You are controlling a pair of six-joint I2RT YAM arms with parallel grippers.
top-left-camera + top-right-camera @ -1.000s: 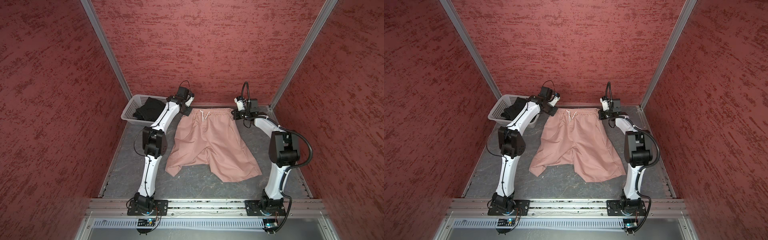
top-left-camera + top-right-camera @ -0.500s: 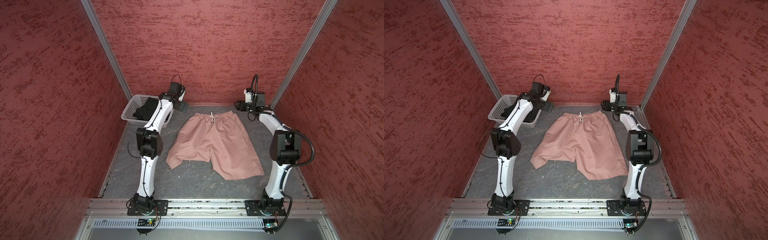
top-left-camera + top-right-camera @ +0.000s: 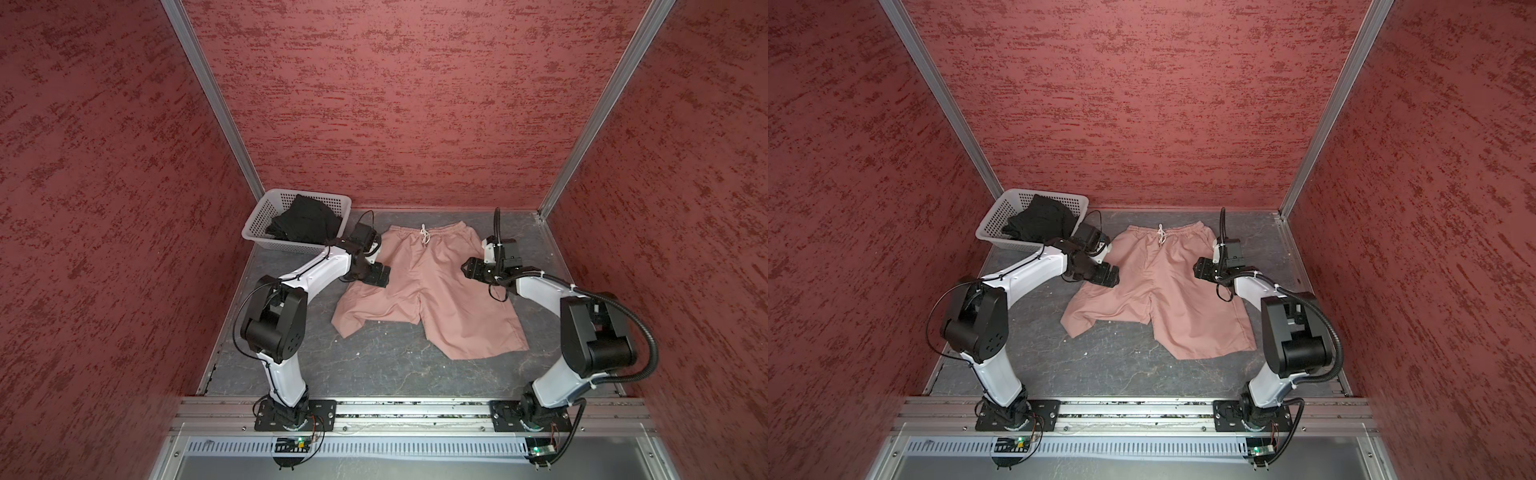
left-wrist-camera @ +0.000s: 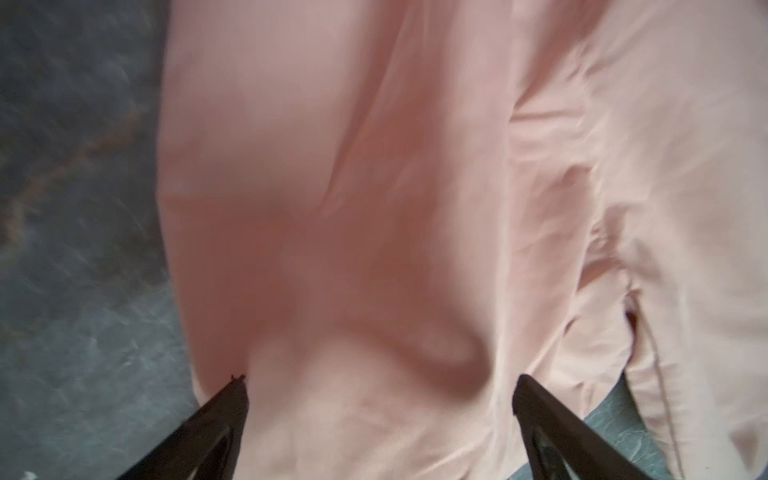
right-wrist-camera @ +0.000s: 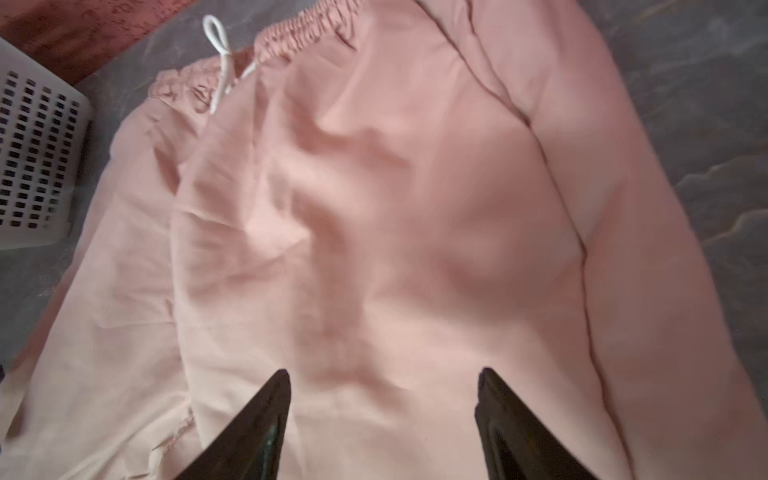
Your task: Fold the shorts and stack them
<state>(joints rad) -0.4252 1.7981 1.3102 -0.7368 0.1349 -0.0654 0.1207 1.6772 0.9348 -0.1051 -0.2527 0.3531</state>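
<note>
Starting at the left hand: fingers spread wide, gripping nothing, poised close over the edge of the pink shorts on that hand's side; contact with the cloth impossible to judge. Directly under it, in the left wrist view, blurred pink fabric with a soft bulge between the fingertips, and grey bench alongside. Across from it, the right hand, likewise released and empty, fingers apart above the opposite side of the same shorts. Between the two hands, the pink shorts lying unfolded on the bench: gathered waistband beyond both hands, toward the back wall, with a white drawstring at its middle; legs running back toward the arm bases, the leg on the left hand's side curled under at the hem, the leg on the right hand's side spread flat. Behind the left hand, in the back corner, a white basket with the black shorts bunched inside, well apart from the right hand.
</note>
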